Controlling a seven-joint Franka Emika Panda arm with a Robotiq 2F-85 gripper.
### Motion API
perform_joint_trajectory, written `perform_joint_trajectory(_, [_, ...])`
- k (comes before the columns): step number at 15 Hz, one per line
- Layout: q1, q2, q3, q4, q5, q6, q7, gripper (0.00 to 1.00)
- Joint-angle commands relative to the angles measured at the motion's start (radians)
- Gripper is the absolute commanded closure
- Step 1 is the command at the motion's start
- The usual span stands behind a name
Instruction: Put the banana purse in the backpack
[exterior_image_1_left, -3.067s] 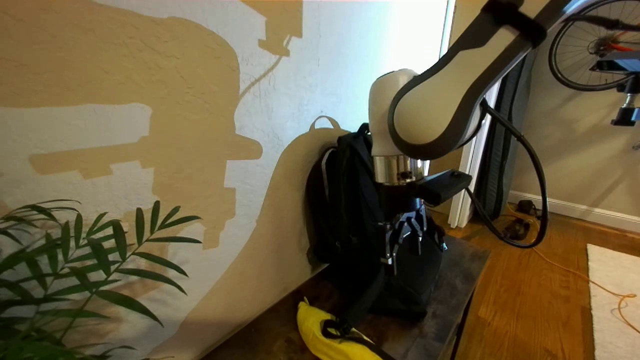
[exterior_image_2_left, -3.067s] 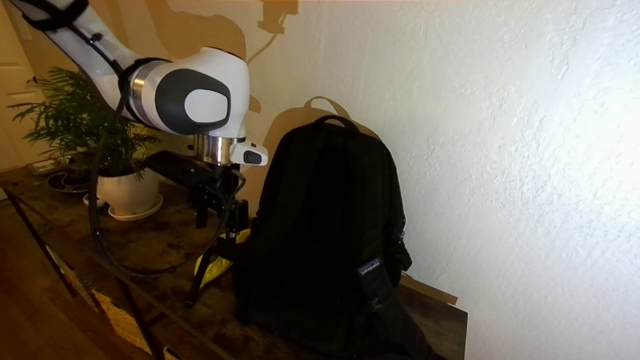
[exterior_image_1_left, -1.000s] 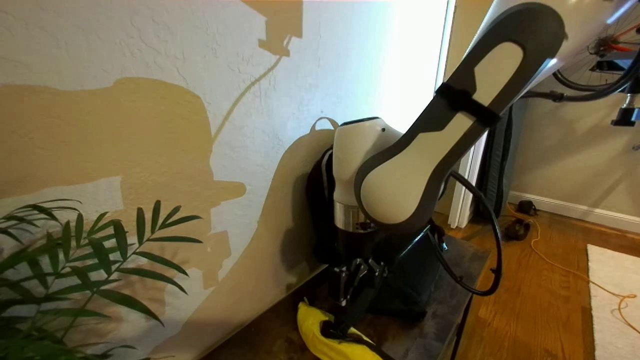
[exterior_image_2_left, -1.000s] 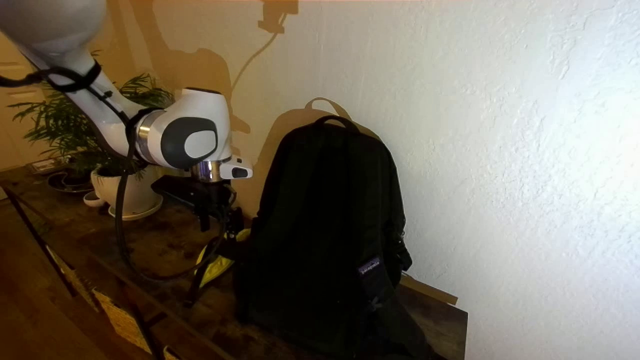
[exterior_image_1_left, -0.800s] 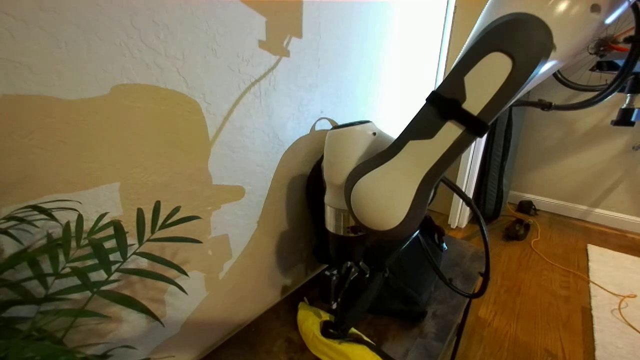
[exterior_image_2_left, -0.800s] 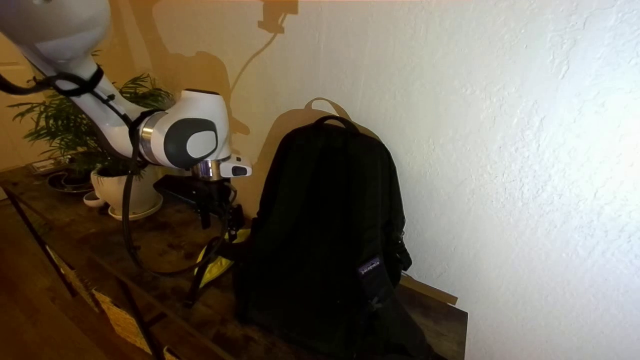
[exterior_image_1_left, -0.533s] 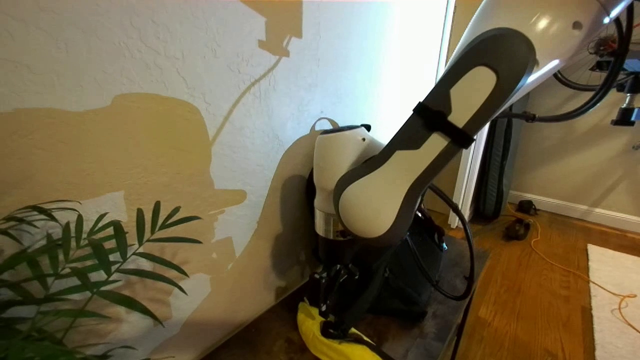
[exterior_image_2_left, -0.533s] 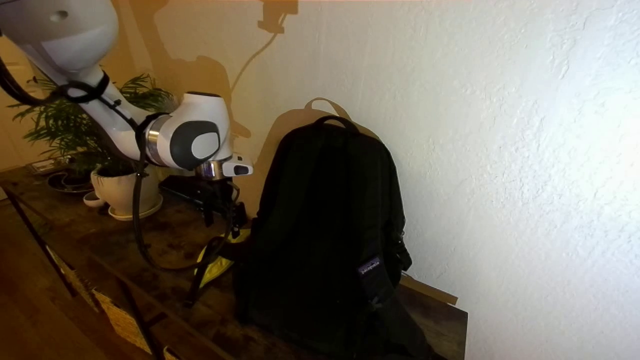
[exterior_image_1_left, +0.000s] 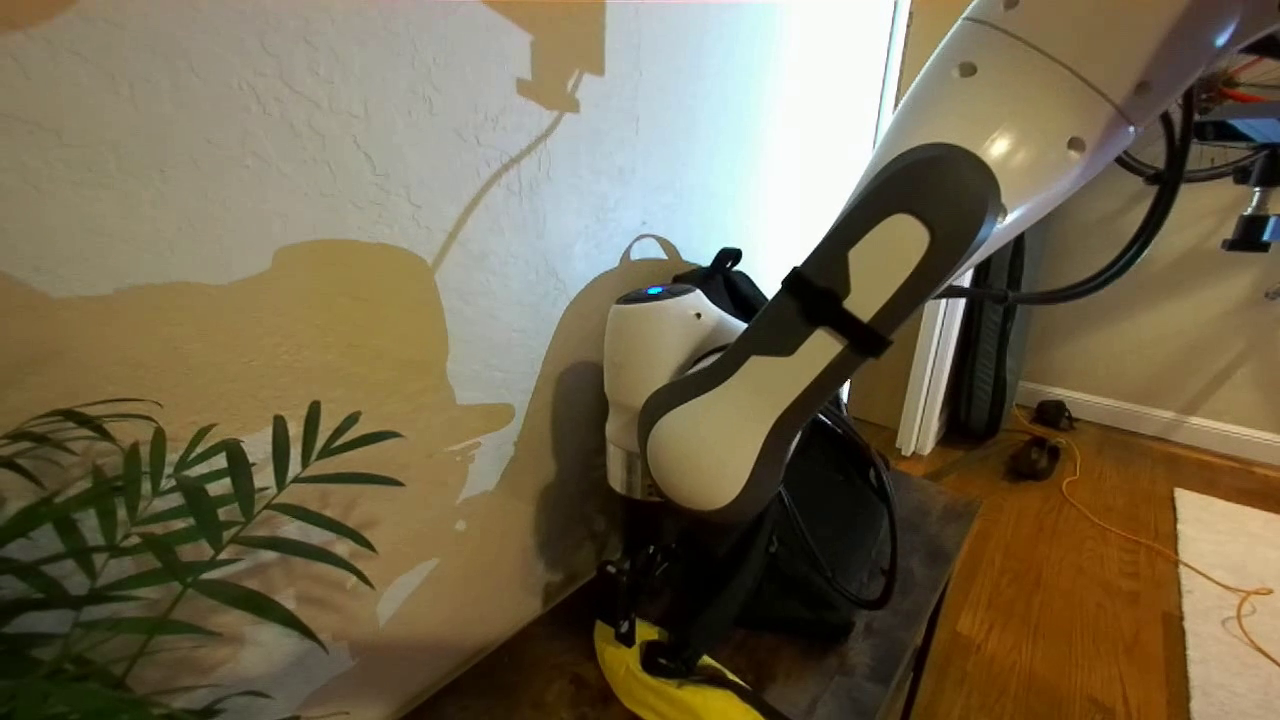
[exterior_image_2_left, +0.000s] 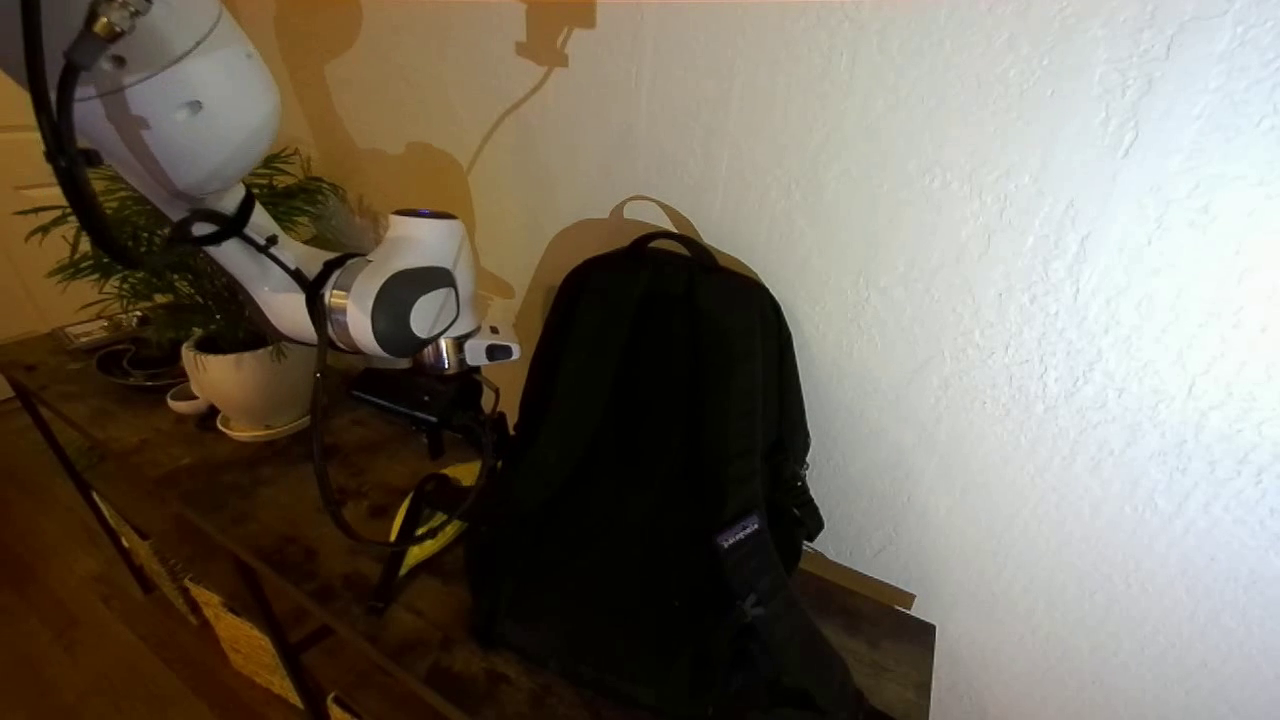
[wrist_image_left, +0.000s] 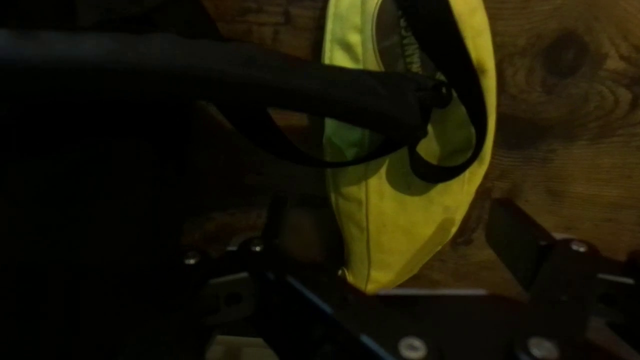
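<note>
The yellow banana purse (exterior_image_1_left: 635, 678) lies on the table beside the backpack. It also shows in an exterior view (exterior_image_2_left: 430, 548), partly hidden by the hanging cable, and in the wrist view (wrist_image_left: 380, 210). The black backpack (exterior_image_2_left: 660, 450) stands upright near the wall; in an exterior view (exterior_image_1_left: 820, 550) the arm covers much of it. A dark padded strap (wrist_image_left: 260, 80) and a thin black band cross over the purse. My gripper (wrist_image_left: 392, 212) is open, its fingers apart on either side of the purse's near tip. Whether they touch it is unclear.
The wall (exterior_image_2_left: 1000, 300) rises behind the backpack, and my arm is close to it. A potted plant (exterior_image_2_left: 255, 385) and a small white bowl (exterior_image_2_left: 186, 399) stand further along the table (exterior_image_2_left: 300, 490). A black cable (exterior_image_2_left: 325, 480) hangs from my arm.
My gripper has moved down and toward the wall, from beside the backpack to low over the purse's tip. The purse and backpack have not visibly moved.
</note>
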Motion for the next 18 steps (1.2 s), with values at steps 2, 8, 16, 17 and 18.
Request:
perform_joint_trajectory(2, [-0.028, 0.063, 0.014, 0.094, 0.0, -0.031, -0.047, 0.0])
perform_joint_trajectory(8, [-0.073, 0.135, 0.046, 0.182, 0.025, -0.068, -0.088, 0.0])
perform_joint_trajectory(16, [-0.092, 0.136, 0.068, 0.223, 0.044, -0.118, -0.097, 0.0])
perform_joint_trajectory(17, [-0.091, 0.132, 0.067, 0.22, 0.044, -0.115, -0.095, 0.0])
perform_joint_trajectory(18, [-0.089, 0.126, 0.064, 0.213, 0.043, -0.112, -0.092, 0.0])
